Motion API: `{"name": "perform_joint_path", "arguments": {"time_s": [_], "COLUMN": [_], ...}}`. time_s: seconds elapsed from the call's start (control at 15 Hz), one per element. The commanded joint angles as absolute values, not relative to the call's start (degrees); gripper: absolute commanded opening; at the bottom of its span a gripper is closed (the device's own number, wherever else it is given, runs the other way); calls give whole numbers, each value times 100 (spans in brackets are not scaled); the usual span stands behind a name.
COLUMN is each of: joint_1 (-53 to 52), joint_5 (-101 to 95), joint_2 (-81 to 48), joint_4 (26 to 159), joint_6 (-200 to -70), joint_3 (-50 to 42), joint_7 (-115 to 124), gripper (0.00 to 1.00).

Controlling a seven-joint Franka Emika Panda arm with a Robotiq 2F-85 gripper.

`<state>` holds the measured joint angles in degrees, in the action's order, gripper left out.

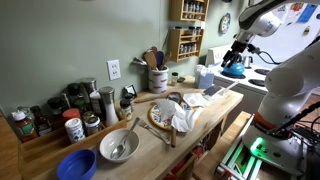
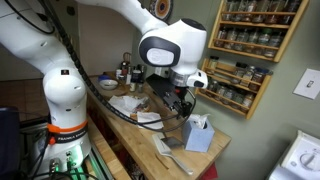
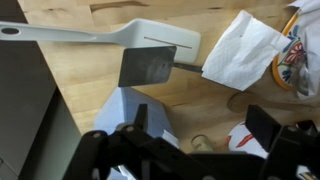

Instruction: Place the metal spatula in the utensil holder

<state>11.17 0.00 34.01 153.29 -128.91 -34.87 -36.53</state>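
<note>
Grey metal spatula [image 3: 147,66] lengthwise across the wrist view, blade leftward, on wooden counter [image 3: 90,95]; hand [image 3: 200,125] spread wide.

Past my fingers [image 3: 268,128] I see a white spatula [image 3: 150,33] lying flat on the wooden counter [image 3: 90,78]. A crumpled white napkin [image 3: 240,50] sits beyond the right finger, and a pale blue tissue box [image 3: 125,108] sits below, under the left finger.

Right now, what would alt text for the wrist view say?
Looking down on a wooden counter: a long grey spatula lies across the top, a dark spatula overlapping its blade, a white napkin to their right. The open, empty gripper fills the bottom edge above a pale blue box.
</note>
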Motion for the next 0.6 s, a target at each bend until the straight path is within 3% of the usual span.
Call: {"name": "perform_joint_path", "arguments": {"time_s": [0.0,0.53], "joint_1": [1261,1064], "joint_5": [130,536], "joint_2": [2666,2766], "joint_4": [15272,15144], "joint_6": [-12996,-12521], "joint_3": [-3661,-3636], "joint_7": [-3805,-4129], "gripper": [100,100]}}
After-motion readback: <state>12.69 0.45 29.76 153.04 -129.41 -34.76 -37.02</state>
